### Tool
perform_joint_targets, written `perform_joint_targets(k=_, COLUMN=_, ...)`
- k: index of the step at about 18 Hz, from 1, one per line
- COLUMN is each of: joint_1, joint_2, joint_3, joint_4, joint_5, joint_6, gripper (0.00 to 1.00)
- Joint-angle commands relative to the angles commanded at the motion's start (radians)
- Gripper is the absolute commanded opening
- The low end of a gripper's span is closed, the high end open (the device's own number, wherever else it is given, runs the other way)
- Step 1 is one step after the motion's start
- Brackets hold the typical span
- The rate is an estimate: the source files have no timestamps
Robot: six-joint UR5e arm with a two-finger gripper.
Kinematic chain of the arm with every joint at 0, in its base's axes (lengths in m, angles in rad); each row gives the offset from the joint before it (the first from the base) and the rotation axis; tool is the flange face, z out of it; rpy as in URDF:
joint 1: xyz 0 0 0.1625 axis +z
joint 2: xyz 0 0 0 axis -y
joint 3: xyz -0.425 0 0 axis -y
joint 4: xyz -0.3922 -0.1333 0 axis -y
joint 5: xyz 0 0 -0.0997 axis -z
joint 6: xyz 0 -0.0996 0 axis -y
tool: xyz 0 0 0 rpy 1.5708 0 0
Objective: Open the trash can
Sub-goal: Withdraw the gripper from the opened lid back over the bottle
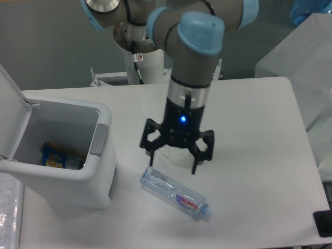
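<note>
The large white boxy plastic trash can [62,171] sits at the frame's lower left, lid swung up, so opening looks done. The black two-finger gripper [176,159] hangs at centre, jaws spread and empty, above a clear plastic bottle [175,194].

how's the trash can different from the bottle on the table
The trash can is a large, opaque white box standing upright; the bottle is far smaller, clear, and lies on its side. The trash can stands open, its lid swung up, with a colourful wrapper inside; the bottle looks empty. Both rest on the white table.
</note>
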Motion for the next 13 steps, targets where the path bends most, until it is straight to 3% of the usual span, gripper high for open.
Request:
perform_joint_targets(k=5, joint_1=0.000, joint_2=-0.028, joint_3=-0.024, joint_4=0.002, joint_5=0.133, joint_6=0.208, gripper=1.00)
perform_joint_targets(k=10, joint_1=0.018, joint_2=-0.029, joint_3=-0.064, joint_4=0.003, joint_5=0.166, joint_6=0.354, gripper=1.00)
perform_joint_targets(k=13, joint_1=0.017, joint_2=-0.025, joint_3=-0.086, joint_4=0.005, joint_5=0.175, joint_6=0.375, gripper=1.00)
